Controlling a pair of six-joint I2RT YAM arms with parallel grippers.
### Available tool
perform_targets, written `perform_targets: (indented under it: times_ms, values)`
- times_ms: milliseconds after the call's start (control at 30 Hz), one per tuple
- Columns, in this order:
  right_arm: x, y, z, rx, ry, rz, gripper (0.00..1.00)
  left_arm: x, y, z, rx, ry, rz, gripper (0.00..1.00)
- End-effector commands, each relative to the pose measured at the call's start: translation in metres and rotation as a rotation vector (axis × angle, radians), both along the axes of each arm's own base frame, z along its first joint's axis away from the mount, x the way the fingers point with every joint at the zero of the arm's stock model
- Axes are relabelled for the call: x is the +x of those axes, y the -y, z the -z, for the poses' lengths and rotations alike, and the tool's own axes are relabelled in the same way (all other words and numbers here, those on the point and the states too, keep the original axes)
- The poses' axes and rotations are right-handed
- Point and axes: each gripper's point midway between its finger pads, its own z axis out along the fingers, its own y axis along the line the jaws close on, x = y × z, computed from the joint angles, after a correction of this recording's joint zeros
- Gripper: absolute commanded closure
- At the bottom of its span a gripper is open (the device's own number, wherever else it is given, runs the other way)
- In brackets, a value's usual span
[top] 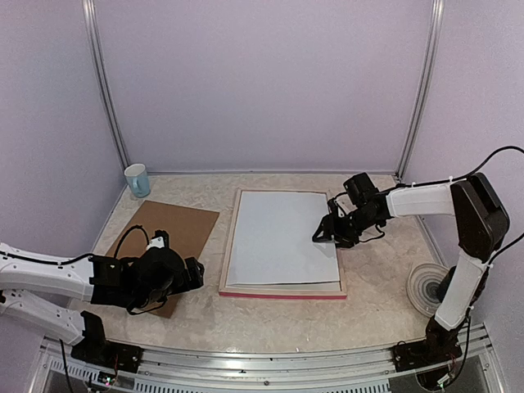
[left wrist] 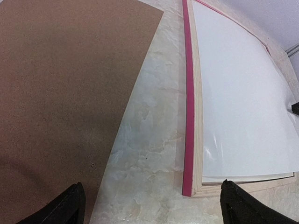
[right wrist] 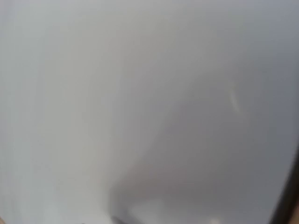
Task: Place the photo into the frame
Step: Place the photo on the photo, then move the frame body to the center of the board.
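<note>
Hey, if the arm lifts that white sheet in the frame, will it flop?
Probably floppy: the photo is a thin sheet and seems to bow inside the frame. Likely slippery, given the glare on it. Looks light, so a nudge may shift it.

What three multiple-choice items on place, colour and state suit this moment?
1. The brown board lies: A) left of the frame B) inside the frame C) right of the frame.
2. The frame's near edge is: A) blue B) pink C) green.
3. The left end effector is: A) open B) shut on the board C) shut on the frame.
Answers: 1 A, it sits apart on the frame's left; 2 B, a pink strip shows there; 3 A, its jaws stand wide apart, holding nothing.
</note>
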Motion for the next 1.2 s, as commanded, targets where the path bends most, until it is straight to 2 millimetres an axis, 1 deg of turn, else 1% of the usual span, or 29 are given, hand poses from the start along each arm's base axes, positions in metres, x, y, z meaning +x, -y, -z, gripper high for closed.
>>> perform_targets:
  times_ms: [0,433,700,867,967,1167]
  values:
    - [0.006,0.005,-0.012,-0.057,0.049,0.006,0.40,-0.001,-0.002,0.002,-0.004,0.005,-0.005,0.01]
    - [0.010,0.021,-0.013,-0.150,0.082,0.041,0.35,-0.002,-0.003,0.004,0.006,0.001,-0.005,0.01]
    - [0.014,0.028,-0.022,-0.183,0.120,0.058,0.35,0.002,-0.011,0.003,0.051,0.006,-0.018,0.01]
    - [0.012,0.016,-0.031,-0.164,0.146,0.022,0.34,0.011,-0.027,-0.001,0.106,0.007,-0.059,0.01]
    - [0.009,0.004,-0.036,-0.163,0.168,-0.013,0.32,0.017,-0.038,-0.007,0.107,0.013,-0.082,0.01]
    - [0.004,-0.013,-0.034,-0.185,0.181,-0.051,0.31,0.034,-0.061,-0.016,0.095,0.017,-0.121,0.01]
